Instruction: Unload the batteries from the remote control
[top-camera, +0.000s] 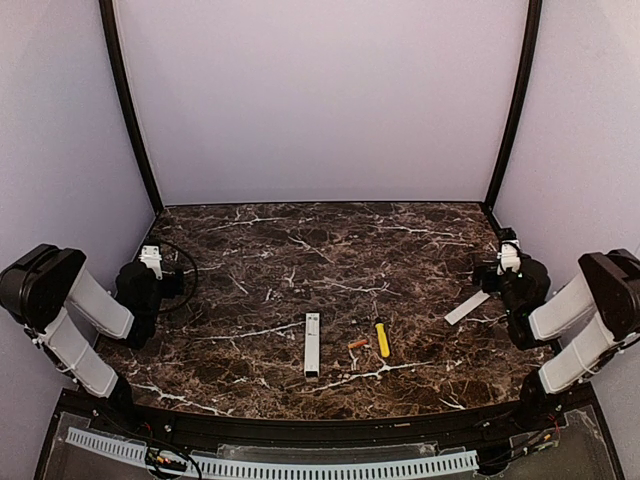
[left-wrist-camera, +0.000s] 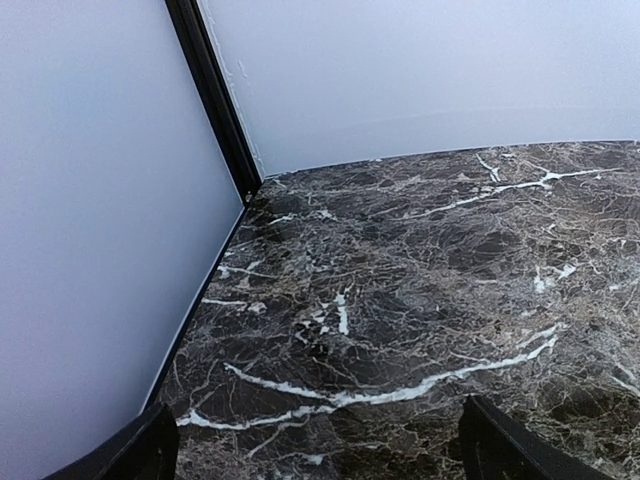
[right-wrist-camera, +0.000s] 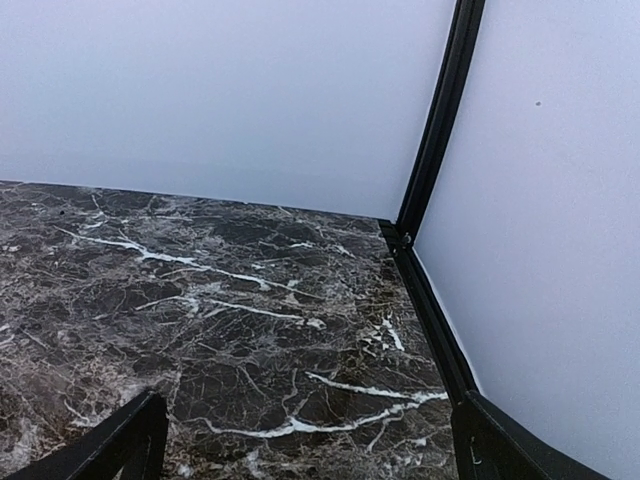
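The remote control (top-camera: 312, 345) is a slim white bar lying lengthwise at the front middle of the marble table, its dark end nearest me. One small orange-red battery (top-camera: 357, 343) lies on the table just right of it. I cannot tell what is in the remote's bay. My left gripper (top-camera: 152, 262) is far left by the wall, open and empty, and its wrist view (left-wrist-camera: 320, 440) shows only marble between the fingers. My right gripper (top-camera: 508, 252) is far right, open and empty, over bare marble in its wrist view (right-wrist-camera: 310, 430).
A yellow-handled screwdriver (top-camera: 382, 340) lies right of the battery. A flat white cover strip (top-camera: 467, 307) lies tilted just left of the right gripper. Pale walls with black corner posts (left-wrist-camera: 215, 95) (right-wrist-camera: 440, 130) close in the table on three sides.
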